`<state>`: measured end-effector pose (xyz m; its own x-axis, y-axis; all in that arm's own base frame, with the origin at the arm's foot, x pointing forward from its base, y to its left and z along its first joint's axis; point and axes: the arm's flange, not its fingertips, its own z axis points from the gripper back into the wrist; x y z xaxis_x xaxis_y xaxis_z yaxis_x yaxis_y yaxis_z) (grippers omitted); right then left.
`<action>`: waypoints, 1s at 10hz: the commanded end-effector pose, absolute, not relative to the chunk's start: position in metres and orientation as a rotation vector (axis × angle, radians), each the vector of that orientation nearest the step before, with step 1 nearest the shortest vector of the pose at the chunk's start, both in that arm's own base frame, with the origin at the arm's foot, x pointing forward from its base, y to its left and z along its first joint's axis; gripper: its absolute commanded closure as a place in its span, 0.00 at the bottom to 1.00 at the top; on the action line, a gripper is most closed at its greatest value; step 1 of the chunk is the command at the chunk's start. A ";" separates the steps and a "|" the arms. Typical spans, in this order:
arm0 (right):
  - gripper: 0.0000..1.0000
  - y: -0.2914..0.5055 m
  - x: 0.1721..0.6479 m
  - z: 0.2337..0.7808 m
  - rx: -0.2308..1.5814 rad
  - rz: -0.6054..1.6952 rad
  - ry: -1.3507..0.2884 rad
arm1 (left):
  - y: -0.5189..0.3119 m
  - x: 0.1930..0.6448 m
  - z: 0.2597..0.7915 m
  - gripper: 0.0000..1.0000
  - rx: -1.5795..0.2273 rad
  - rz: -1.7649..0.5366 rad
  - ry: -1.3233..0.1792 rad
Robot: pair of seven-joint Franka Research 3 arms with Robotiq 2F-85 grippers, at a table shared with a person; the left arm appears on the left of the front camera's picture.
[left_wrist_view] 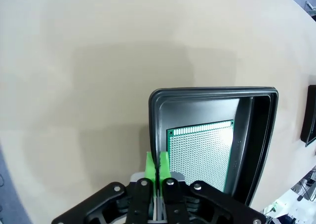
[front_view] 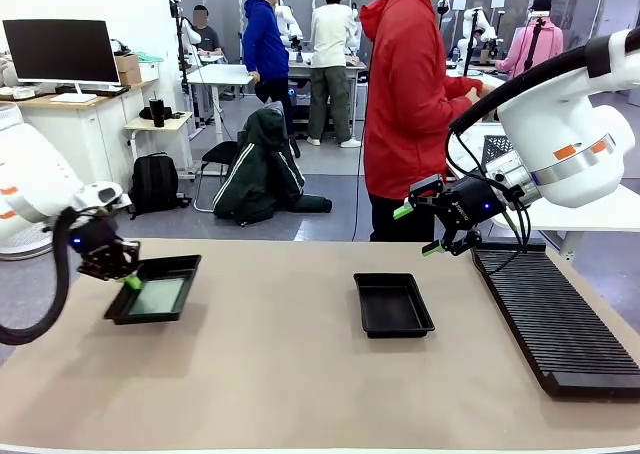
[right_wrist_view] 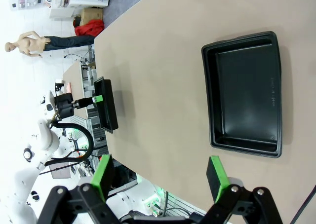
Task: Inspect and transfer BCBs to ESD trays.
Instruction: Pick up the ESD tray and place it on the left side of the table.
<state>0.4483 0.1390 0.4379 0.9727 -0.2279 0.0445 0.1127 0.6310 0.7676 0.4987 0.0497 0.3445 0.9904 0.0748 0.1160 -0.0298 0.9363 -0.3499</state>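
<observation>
- The tan table (front_view: 280,374) spans the front view from edge to edge and carries everything below.
- A person (front_view: 405,104) in a red hooded top stands at the table's 12 o'clock side, turned away toward 3 o'clock.
- A long black ribbed rack (front_view: 555,319) lies along the table's 3 o'clock edge, running from far to near.
- The right arm comes in from 3 o'clock. Its right claw (front_view: 420,231) (right_wrist_view: 158,172) hangs above the table, released, with the green-padded fingers spread wide apart. It sits at about 1 o'clock of the second ESD tray and just to the 9 o'clock side of the rack's far end.
- The left arm comes in from 9 o'clock. Its left claw (front_view: 128,277) (left_wrist_view: 158,160) is clenched on the rim of the held ESD tray, the two green pads pressed together over the tray's wall.
- The held ESD tray (front_view: 170,264) (left_wrist_view: 212,92) is at the table's 9 o'clock side. It is tilted, with the gripped edge raised.
- The second ESD tray (front_view: 362,304) (right_wrist_view: 206,86) rests flat on the table near its middle, at 3 o'clock of the held one and well apart from it.
- The BCB (front_view: 158,296) (left_wrist_view: 202,152), a green board dotted with rows of fine holes, lies on the floor of the held ESD tray. One corner is close to the gripped rim.
</observation>
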 end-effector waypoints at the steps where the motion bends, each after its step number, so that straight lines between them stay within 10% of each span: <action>1: 0.00 0.139 0.449 0.439 0.865 -0.196 -0.141 | 0.080 0.501 0.350 0.96 -0.332 0.018 -0.108; 10: 0.00 0.139 0.449 0.439 0.865 -0.196 -0.141 | 0.135 0.500 0.312 0.96 -0.265 0.049 -0.145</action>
